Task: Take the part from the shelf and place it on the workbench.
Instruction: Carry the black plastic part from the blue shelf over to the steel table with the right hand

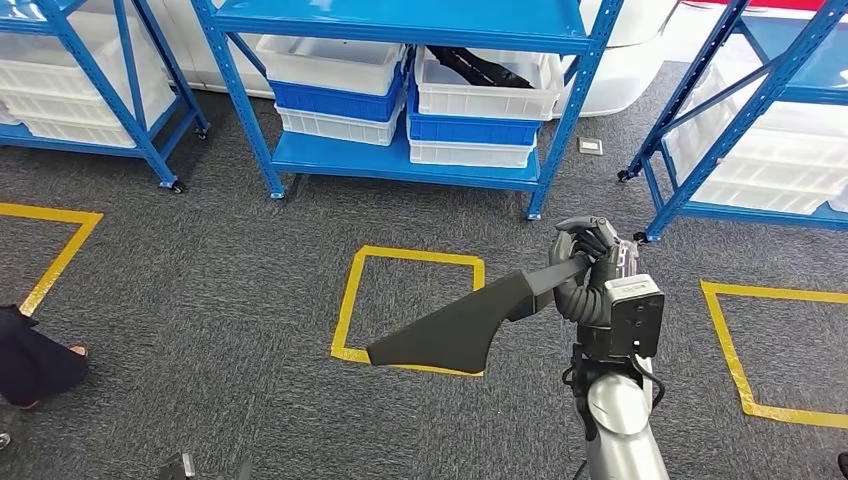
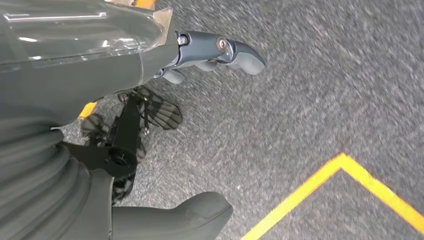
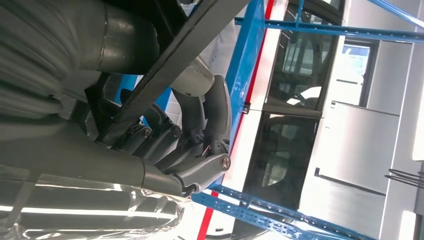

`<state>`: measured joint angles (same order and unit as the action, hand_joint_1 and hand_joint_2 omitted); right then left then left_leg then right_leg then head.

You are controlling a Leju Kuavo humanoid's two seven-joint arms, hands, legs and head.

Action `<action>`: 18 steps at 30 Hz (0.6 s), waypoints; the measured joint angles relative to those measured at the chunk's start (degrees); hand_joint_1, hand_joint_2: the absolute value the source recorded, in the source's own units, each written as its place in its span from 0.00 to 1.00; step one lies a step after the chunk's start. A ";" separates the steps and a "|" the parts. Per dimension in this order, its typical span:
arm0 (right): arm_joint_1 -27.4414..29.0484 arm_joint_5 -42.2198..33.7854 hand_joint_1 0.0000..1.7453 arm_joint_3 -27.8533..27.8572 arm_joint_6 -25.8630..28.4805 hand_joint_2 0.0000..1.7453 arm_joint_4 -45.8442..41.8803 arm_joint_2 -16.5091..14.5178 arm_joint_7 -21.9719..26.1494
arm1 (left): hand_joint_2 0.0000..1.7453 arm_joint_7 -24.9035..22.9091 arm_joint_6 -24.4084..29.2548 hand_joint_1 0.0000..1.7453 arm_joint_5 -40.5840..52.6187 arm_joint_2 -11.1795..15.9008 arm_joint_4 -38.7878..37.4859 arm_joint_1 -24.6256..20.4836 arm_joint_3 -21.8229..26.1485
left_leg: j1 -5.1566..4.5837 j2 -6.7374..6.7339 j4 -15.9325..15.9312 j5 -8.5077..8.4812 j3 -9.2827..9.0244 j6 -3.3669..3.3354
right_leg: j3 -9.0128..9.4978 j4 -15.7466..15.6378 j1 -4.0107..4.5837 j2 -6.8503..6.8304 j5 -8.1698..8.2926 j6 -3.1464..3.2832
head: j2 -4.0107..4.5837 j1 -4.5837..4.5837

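Note:
A long black part with a broad flat end hangs above the grey carpet. My right hand grips its narrow end, and the wide end points down to the left over a yellow floor square. In the right wrist view the same part runs as a dark bar across my curled fingers. My left hand hangs over the carpet with its fingers apart and nothing in it.
Blue shelves stand ahead with white and blue bins, one holding another black part. More blue racks stand right and left. Yellow tape squares mark the carpet. A person's dark clothing shows at the left edge.

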<state>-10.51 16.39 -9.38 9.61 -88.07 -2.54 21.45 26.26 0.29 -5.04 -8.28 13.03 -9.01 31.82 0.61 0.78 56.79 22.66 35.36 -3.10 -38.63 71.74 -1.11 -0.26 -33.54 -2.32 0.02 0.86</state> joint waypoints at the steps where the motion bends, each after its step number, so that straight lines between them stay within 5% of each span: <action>1: -0.01 0.06 1.00 -0.05 -0.03 1.00 0.19 -0.04 -0.01 | 1.00 -0.10 0.02 0.00 -0.16 0.03 0.00 0.03 0.03 | 0.10 0.31 0.03 -0.15 0.19 0.25 | -0.12 0.72 -0.20 0.00 -0.07 -0.36 | 0.00 0.01; 4: -0.45 0.23 1.00 -0.56 -0.35 1.00 0.93 -0.52 -0.01 | 1.00 -0.26 0.07 0.00 -0.45 0.17 0.01 0.08 0.12 | 0.68 1.45 0.35 -0.53 0.61 1.41 | 5.33 -8.62 -1.11 0.68 3.40 -2.06 | 0.00 -0.01; 5: -0.81 0.26 1.00 -0.91 -0.49 1.00 1.31 -0.79 0.00 | 1.00 -0.28 0.07 0.00 -0.55 0.28 0.01 0.09 0.15 | 0.76 1.81 0.54 -0.55 0.75 1.96 | 7.03 -11.85 -1.14 1.12 4.39 -2.12 | 0.00 -0.09; 10: -2.97 -0.71 1.00 -2.95 -1.10 1.00 3.61 -1.86 0.08 | 1.00 -0.34 0.33 0.00 -1.09 0.87 -0.02 0.90 0.39 | 1.32 2.07 0.19 -1.04 1.02 4.02 | 8.55 -14.68 -0.46 0.88 6.12 1.09 | 0.00 0.18; 13: -3.91 -1.27 1.00 -4.04 -1.28 1.00 4.65 -2.41 0.20 | 1.00 -0.27 0.44 0.00 -1.37 1.13 -0.02 1.26 0.67 | 1.56 0.08 7.92 4.31 4.43 4.30 | 7.74 -15.03 -0.26 0.09 7.15 2.89 | 0.00 0.50; 15: -4.05 -1.44 1.00 -4.45 -1.34 1.00 5.32 -2.51 0.24 | 1.00 -0.20 0.45 0.00 -1.47 1.29 -0.03 1.34 0.73 | 1.55 -0.27 15.40 8.12 7.39 4.49 | 7.03 -15.01 -0.03 -0.70 7.59 3.20 | 0.00 0.63; 16: -4.09 -1.63 1.00 -4.66 -1.39 1.00 5.72 -2.54 0.27 | 1.00 -0.07 0.47 0.00 -1.65 1.38 -0.04 1.42 0.80 | 1.56 -0.36 16.81 8.63 7.60 4.54 | 6.77 -14.99 0.03 -1.15 7.76 3.14 | 0.00 0.64; 18: -4.48 -2.06 1.00 -5.28 -1.59 1.00 6.56 -2.75 0.38 | 1.00 0.48 0.55 0.00 -2.36 1.63 -0.03 1.56 1.16 | 1.62 -0.99 12.64 6.86 4.18 4.53 | 6.43 -14.89 0.00 -2.01 8.01 2.83 | 0.00 0.63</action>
<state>-15.00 14.33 -14.66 8.02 -81.52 -5.29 21.83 26.74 0.84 -7.39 -6.64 12.99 -7.44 32.98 2.22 -0.21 69.43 29.51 39.54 1.43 -32.20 56.85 -1.11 -2.27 -25.53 0.51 0.02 1.49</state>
